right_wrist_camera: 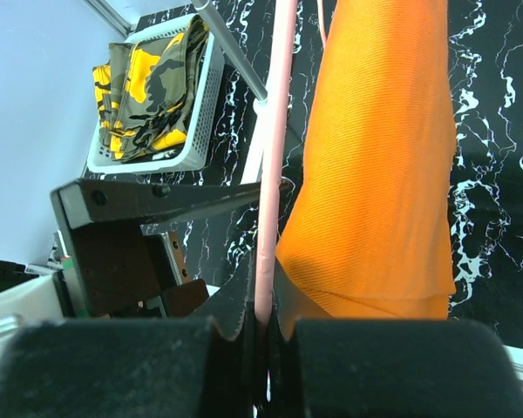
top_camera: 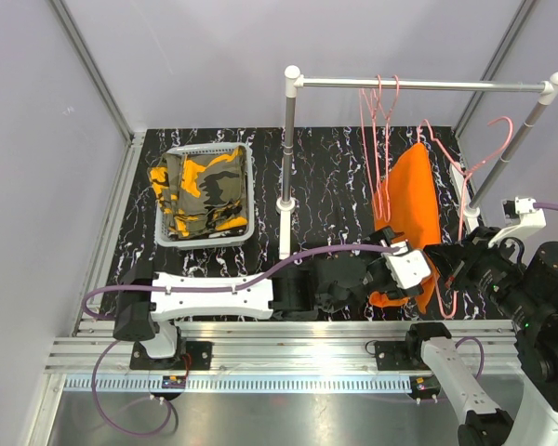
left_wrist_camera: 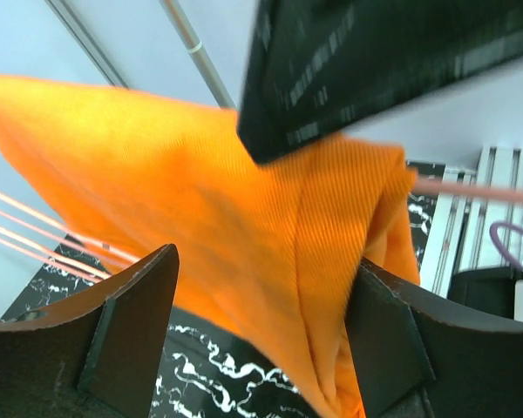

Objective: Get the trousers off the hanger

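Now, trousers (left_wrist_camera: 244, 218) between wide left jaws, hanger (right_wrist_camera: 274, 174) in right

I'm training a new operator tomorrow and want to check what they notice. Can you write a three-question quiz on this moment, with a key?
1. True or false: the right gripper is shut on the pink hanger.
2. Multiple choice: where do the camouflage trousers lie? A) in the white basket; B) over the rail; C) on the table under the left arm.
3. Fill in: the left gripper, jaws open, has the hanging ____ trousers between its fingers.
Key: 1 true; 2 A; 3 orange, that is, the orange trousers.
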Motion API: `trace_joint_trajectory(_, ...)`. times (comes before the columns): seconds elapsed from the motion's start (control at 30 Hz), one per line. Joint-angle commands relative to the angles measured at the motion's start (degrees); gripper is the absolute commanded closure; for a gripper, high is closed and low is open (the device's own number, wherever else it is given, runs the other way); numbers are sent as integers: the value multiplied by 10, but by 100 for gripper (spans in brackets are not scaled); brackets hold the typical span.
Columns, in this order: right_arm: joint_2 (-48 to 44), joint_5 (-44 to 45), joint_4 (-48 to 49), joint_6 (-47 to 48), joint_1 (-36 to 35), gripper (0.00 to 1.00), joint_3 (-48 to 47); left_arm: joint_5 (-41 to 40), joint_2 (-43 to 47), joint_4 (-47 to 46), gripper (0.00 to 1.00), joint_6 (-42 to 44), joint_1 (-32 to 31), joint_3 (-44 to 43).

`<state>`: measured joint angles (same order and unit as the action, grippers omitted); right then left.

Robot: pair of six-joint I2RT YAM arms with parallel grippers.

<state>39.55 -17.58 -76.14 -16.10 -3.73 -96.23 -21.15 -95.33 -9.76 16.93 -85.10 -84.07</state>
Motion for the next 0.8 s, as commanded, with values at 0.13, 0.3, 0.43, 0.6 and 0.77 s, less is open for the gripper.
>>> trace_joint_trajectory(0.13, -3, -25, 134, 19, -5, 100, -27, 35, -5, -47, 25, -30, 0, -45)
trace_joint_trajectory(0.3, -4, -38, 136, 16, -5, 100, -27, 25, -14, -45, 51, -34, 0, -64)
trace_joint_trajectory(0.43, -3, -41, 136, 18, -4, 100, -18, 16, -18, -58, 76, -45, -1, -78)
trace_joint_trajectory(0.6, -6, -22, 134, 26, -7, 100, 2, -74, -5, -137, 100, -53, -8, -59)
trace_joint_trajectory(0.77, -10, 39, 125, 39, -9, 100, 33, -154, 34, -181, 100, -52, -9, -30)
